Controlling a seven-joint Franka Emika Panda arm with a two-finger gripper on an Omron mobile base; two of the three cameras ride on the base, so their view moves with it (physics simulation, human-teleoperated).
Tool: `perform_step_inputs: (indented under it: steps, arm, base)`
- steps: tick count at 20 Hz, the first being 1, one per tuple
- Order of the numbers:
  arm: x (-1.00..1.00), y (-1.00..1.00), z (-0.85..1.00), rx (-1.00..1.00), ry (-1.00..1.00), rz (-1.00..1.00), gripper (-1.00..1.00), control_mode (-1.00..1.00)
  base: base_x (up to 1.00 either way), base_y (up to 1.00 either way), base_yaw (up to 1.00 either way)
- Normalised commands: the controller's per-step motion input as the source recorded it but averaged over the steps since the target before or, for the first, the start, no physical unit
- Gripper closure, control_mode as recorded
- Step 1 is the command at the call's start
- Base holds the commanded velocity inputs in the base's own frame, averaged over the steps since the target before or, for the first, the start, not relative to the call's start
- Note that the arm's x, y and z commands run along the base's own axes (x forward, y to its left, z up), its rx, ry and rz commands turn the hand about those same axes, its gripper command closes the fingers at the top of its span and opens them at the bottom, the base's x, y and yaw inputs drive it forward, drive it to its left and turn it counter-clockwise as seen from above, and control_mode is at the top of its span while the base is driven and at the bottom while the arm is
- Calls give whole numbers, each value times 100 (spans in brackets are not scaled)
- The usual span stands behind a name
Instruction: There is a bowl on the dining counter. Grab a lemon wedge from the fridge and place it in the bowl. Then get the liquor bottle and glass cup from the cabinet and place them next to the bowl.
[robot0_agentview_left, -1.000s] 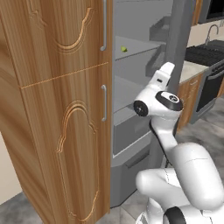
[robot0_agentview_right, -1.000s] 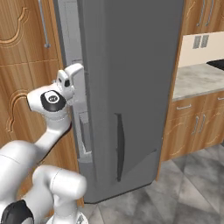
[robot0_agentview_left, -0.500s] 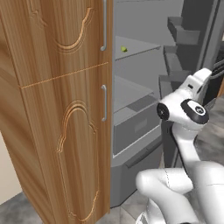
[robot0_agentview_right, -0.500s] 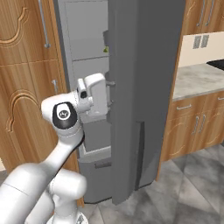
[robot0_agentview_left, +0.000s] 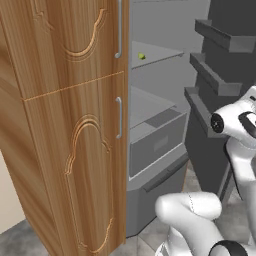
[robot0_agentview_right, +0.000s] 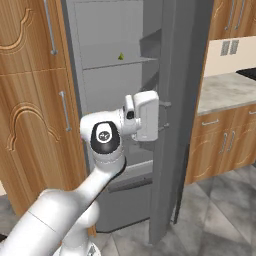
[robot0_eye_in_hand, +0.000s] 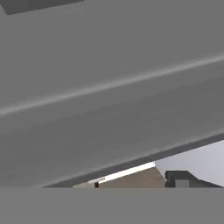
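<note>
Lemon wedge (robot0_agentview_left: 142, 56) on fridge shelf (robot0_agentview_left: 160, 52) (orientation unclear)

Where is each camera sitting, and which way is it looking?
Left base view: behind the arm on its left, facing the open fridge; white arm at lower right.
Right base view: behind on its right, facing the fridge door; arm and end effector.
Hand view: on the hand, close against grey fridge surface.
Both base views share the lemon wedge.
</note>
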Motion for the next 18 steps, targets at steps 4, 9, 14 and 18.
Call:
perform_step_inputs:
  steps: [4,9,14,18]
  arm:
    - [36,-100,0,10,0,0,-100,-100]
    - [74,-100,0,13,0,0,-100,-100]
    - [53,-100,1,16,-4,0,-100,-100]
    - [-86,-28,39,12,-25,0,-100,-100]
  base:
    - [0,0,0]
    - [0,0,0]
    - [0,0,0]
    - [0,0,0]
